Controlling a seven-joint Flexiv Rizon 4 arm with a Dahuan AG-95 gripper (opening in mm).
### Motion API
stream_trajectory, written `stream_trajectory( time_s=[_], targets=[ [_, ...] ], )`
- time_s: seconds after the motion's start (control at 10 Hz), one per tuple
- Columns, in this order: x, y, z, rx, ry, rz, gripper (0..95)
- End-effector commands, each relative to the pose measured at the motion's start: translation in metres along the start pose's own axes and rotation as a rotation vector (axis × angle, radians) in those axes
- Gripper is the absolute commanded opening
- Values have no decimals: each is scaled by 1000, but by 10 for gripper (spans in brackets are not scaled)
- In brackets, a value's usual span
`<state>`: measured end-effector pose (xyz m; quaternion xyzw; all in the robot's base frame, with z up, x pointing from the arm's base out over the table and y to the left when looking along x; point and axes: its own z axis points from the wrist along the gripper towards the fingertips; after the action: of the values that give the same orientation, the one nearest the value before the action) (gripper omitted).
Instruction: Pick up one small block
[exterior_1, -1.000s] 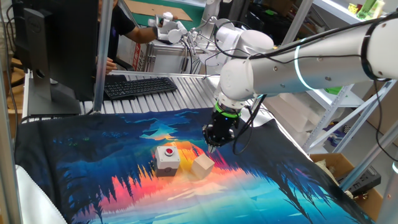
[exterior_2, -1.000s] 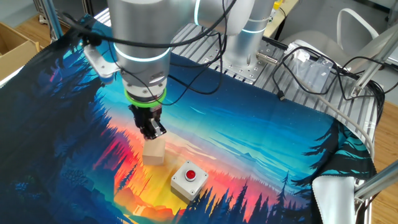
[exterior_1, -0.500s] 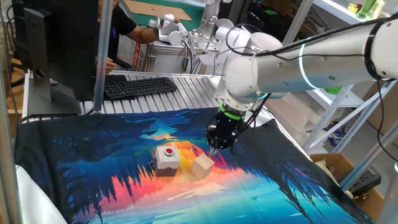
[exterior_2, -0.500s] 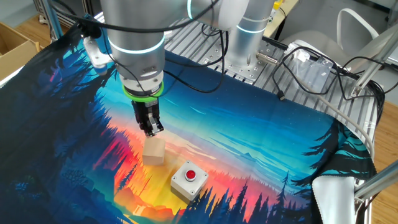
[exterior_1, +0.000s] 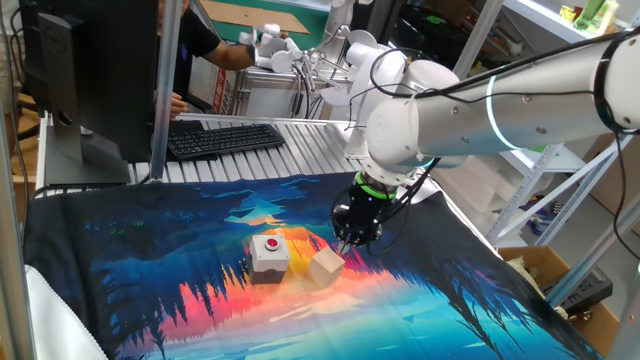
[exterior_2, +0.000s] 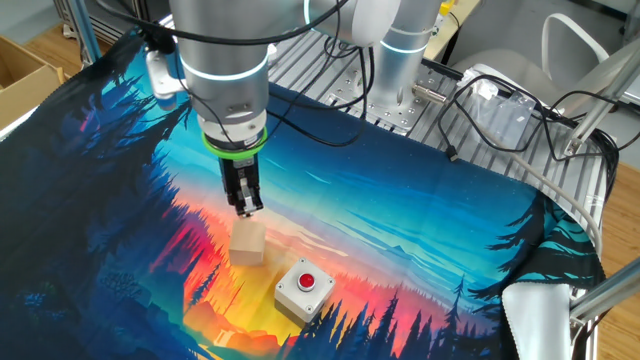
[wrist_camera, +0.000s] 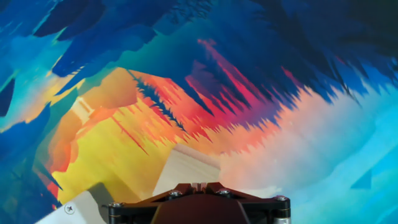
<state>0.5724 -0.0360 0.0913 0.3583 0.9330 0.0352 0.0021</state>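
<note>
The small block (exterior_1: 326, 267) is a plain light-tan wooden cube lying on the colourful printed cloth (exterior_1: 140, 260), just right of the grey button box. It also shows in the other fixed view (exterior_2: 248, 242) and at the bottom of the hand view (wrist_camera: 186, 168). My gripper (exterior_1: 345, 243) hangs a little above the block, just behind it, with its fingers pressed together and nothing in them. The other fixed view shows the gripper (exterior_2: 246, 208) pointing straight down, clear of the block's top. In the hand view the gripper (wrist_camera: 199, 184) tips meet over the block.
A grey box with a red round button (exterior_1: 268, 255) stands next to the block, seen too in the other fixed view (exterior_2: 304, 287). A keyboard (exterior_1: 225, 138) and a monitor (exterior_1: 90, 70) are behind the cloth. Cables (exterior_2: 500, 110) lie on the slatted table top.
The arm has swung slightly and the gripper has straightened to point more vertically above the block. The block and the button box have not moved.
</note>
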Motion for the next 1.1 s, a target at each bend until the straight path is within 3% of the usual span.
stream_trajectory(
  time_s=[0.1,0.4,1.1],
  targets=[
    [1,1,-1,7,5,-6,380],
    [3,4,0,6,10,11,950],
    [2,7,11,8,5,27,950]
  ],
)
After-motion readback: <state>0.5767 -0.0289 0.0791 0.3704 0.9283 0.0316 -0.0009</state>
